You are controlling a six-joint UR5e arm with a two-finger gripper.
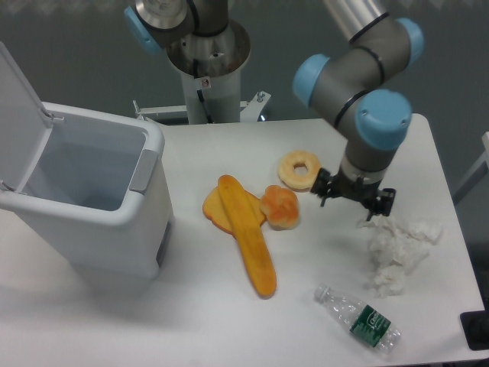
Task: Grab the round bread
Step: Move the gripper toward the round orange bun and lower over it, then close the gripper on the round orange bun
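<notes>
One round bread, a lumpy golden-orange bun with a paler underside toward the camera, sits near the middle of the white table. Roughly as wide as it is long, it shows no clear long axis and points no particular way. Its left edge touches a flat orange slice that lies under the long orange loaf, which runs diagonally from upper left to lower right. Just above and to the right of the bun rests a pale ring-shaped bread with a hole through its centre.

Right of the bun, and apart from it, hangs the gripper of the grey-and-blue arm, pointing down at the tabletop. Its dark fingers appear spread and nothing is seen between them, though the wrist hides much of the mechanism. It touches neither bun nor ring.

Crumpled white paper lies just right of and below the gripper, and a clear plastic bottle with a green label lies on its side near the front edge. A white bin with its lid raised stands at the table's left.
</notes>
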